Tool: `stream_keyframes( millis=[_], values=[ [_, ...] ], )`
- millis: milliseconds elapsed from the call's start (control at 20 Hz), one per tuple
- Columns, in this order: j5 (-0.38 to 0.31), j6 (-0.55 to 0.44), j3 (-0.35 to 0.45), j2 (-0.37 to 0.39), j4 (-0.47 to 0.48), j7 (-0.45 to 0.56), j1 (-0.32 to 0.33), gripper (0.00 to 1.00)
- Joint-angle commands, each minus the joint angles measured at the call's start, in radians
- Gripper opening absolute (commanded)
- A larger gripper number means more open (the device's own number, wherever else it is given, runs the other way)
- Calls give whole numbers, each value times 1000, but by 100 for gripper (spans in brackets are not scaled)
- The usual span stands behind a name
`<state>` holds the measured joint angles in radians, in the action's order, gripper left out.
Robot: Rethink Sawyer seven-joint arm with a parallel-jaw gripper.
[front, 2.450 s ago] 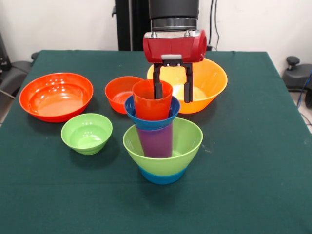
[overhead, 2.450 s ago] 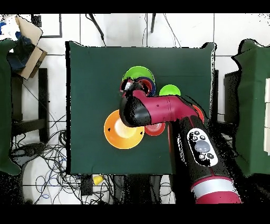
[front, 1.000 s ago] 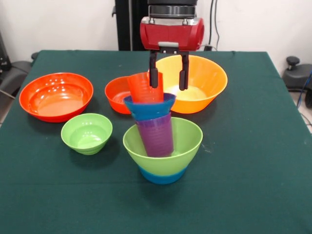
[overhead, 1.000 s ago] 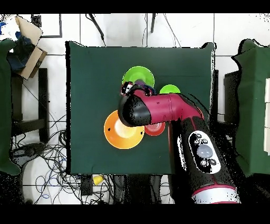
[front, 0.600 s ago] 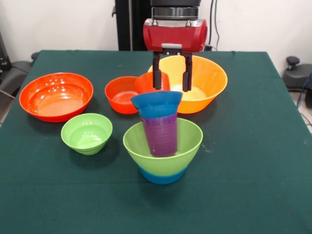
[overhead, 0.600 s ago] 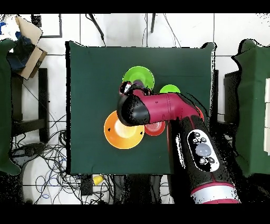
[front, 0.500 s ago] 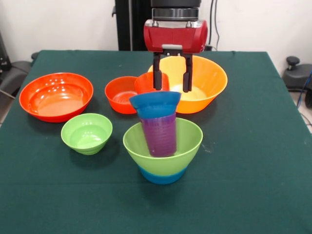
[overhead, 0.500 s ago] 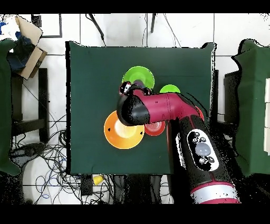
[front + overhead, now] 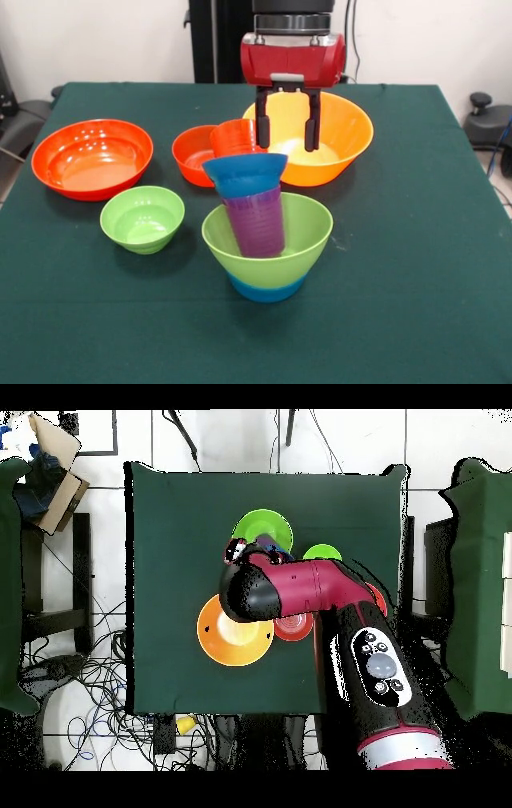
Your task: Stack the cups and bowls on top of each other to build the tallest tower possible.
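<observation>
Gripper [image 9: 287,130]: jaws apart, holding nothing, hanging in front of large yellow-orange bowl [image 9: 344,136]
Orange-red cup [image 9: 234,138]: free of gripper, on top of tower, leaning back in dark blue bowl
Tower [image 9: 264,224]: dark blue bowl [image 9: 244,174] tilted on purple cup [image 9: 256,224], in light green bowl [image 9: 300,236] on light blue

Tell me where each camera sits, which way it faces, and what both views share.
Front view: across the table from the robot, facing the pedestal; the arm drops from the top, its open gripper in front of the yellow-orange bowl, behind the tower.
Overhead view: above the table, looking straight down, base at the bottom; the red arm hides parts of some bowls.
Shared: the green table, the arm, the tower's large green bowl, the small green bowl and the yellow-orange bowl, turned half round between views.
</observation>
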<state>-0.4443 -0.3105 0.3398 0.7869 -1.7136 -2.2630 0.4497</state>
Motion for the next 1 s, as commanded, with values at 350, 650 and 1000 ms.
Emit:
stream_keyframes(
  millis=[350,650,1000],
  values=[
    [10,-46,57,65,-171,23,28,100],
    [-6,-2,33,96,-252,-14,19,100],
    [-40,71,-1,100,-311,-47,-3,100]
  ],
)
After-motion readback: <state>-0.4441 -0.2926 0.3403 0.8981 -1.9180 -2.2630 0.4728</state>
